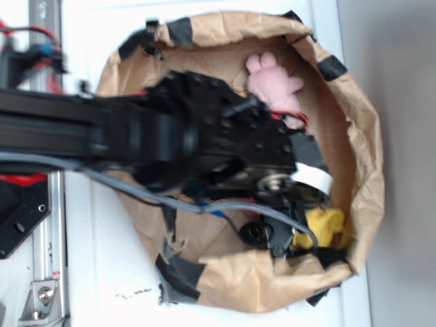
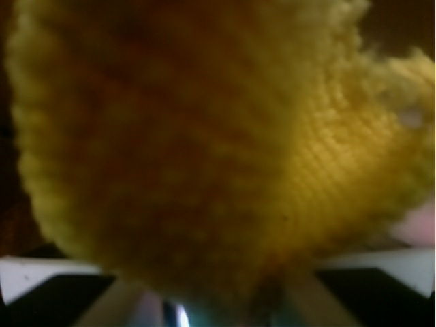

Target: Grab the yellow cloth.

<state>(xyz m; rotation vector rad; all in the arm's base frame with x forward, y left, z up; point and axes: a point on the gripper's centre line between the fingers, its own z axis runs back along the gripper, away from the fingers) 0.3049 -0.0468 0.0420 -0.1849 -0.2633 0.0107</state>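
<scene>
The gripper (image 1: 304,235) seems clamped on the yellow cloth (image 1: 325,225), near the paper bag's (image 1: 364,170) lower right rim. Lift straight, clear of that rim.

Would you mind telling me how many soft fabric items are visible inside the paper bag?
2: the pink plush toy at the bag's top, the yellow cloth lower right by the claw. The arm may hide others.
</scene>
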